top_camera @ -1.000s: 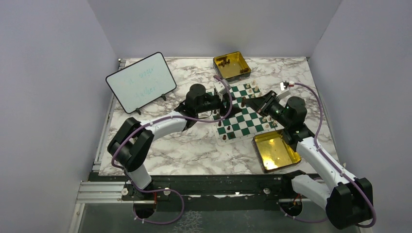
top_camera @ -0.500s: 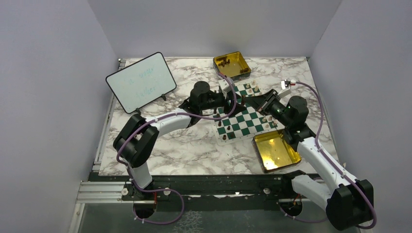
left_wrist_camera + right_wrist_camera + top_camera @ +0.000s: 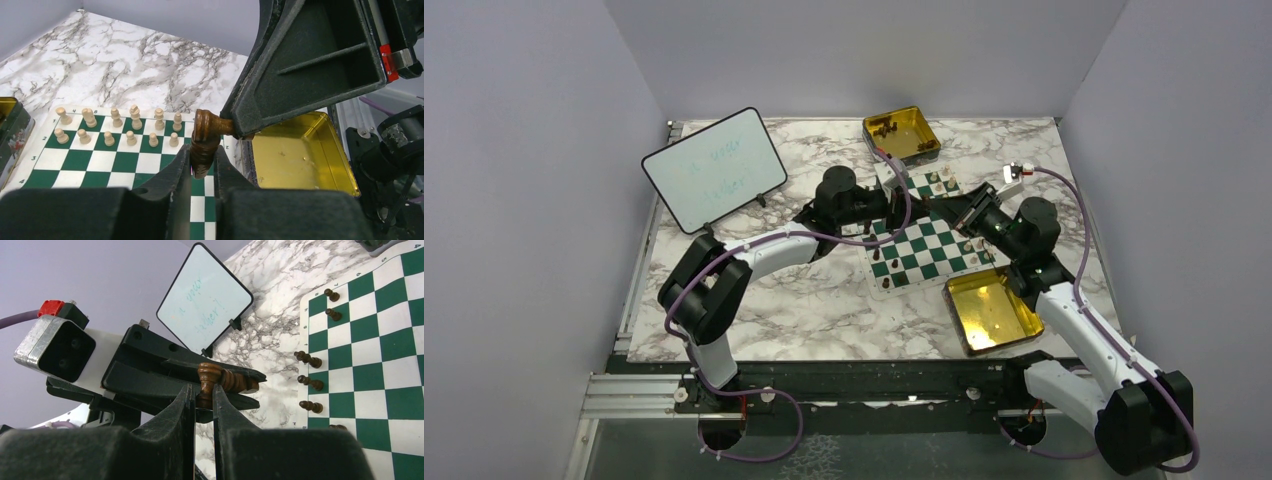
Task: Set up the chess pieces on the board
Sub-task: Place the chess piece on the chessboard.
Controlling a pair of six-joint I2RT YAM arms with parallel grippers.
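Note:
Both grippers meet above the far part of the green and white board (image 3: 921,250). Two dark brown chess pieces hang between them. My left gripper (image 3: 202,161) is shut on one piece, and my right gripper (image 3: 203,394) is shut on the other. In the top view the left gripper (image 3: 906,205) and the right gripper (image 3: 944,208) almost touch. Cream chess pieces (image 3: 116,128) stand in two rows at the board's right edge. Dark chess pieces (image 3: 310,383) stand along the opposite side.
A gold tin (image 3: 902,135) holding a few dark pieces sits behind the board. Another gold tin (image 3: 992,310), which looks empty, lies at the board's near right. A white whiteboard (image 3: 714,168) stands on the marble table (image 3: 804,300) at the back left.
The left arm edged right to meet the right gripper, then its jaws closed round one of the dark pieces. The right gripper has kept its hold and barely moved.

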